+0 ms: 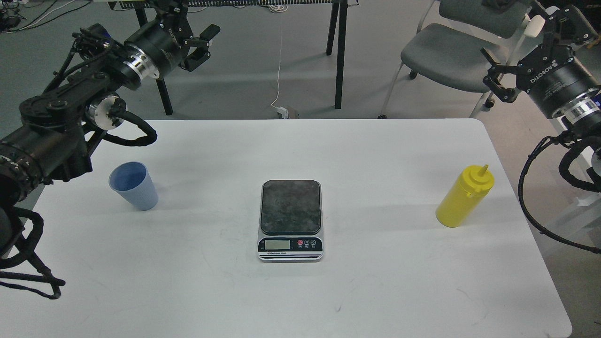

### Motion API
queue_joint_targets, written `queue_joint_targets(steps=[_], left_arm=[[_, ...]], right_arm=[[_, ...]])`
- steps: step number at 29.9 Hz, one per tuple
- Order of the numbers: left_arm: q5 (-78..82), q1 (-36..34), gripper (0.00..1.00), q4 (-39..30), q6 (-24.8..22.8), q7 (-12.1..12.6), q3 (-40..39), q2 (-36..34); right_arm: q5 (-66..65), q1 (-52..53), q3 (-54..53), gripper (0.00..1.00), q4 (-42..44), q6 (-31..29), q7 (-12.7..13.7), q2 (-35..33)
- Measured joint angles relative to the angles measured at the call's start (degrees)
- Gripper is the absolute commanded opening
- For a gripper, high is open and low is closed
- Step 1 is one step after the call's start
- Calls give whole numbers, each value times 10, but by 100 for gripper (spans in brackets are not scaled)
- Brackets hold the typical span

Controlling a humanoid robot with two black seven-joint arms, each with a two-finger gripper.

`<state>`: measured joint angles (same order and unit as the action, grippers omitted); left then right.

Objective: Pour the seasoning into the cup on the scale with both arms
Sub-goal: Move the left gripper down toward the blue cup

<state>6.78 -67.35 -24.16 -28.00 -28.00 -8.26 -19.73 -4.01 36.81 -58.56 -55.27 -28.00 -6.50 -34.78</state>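
Note:
The scale (291,219) sits in the middle of the white table (375,291), its dark plate bare. The light-blue cup (134,185) stands upright on the table at the left, apart from the scale. At the right stands the yellow seasoning bottle (464,196), upright with its nozzle cap on. My left gripper (206,43) hangs open and empty above the far left edge, well behind the cup. My right gripper (494,79) is open and empty too, raised beyond the table's far right corner, behind the bottle.
A grey chair (450,51) stands behind the table at the right. Black table legs (339,51) and a hanging white cable (280,70) are on the floor behind. The table's right edge runs close to the bottle.

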Motion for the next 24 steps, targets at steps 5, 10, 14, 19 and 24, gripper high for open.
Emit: queue_joint_targets(steps=[5,10,14,19,24], left_arm=[[-1,5,99,2,9,0,1,0],[4,7,99,1,12,0,2,-2],[1,7,99,1,1,0,-6,-4],[63,6,99,2,0,0,16,-17],[267,-3,99,-7,0,0,41,-88]], right_arm=[[0,-1,0,98,-1,0,0,1],[0,-1,0,98,-1,0,0,1],[0,-2,-1,98,-1,0,0,0],[0,-3,-1,98,-1,0,0,0],[0,-3,-1,98,-1,0,0,0]])
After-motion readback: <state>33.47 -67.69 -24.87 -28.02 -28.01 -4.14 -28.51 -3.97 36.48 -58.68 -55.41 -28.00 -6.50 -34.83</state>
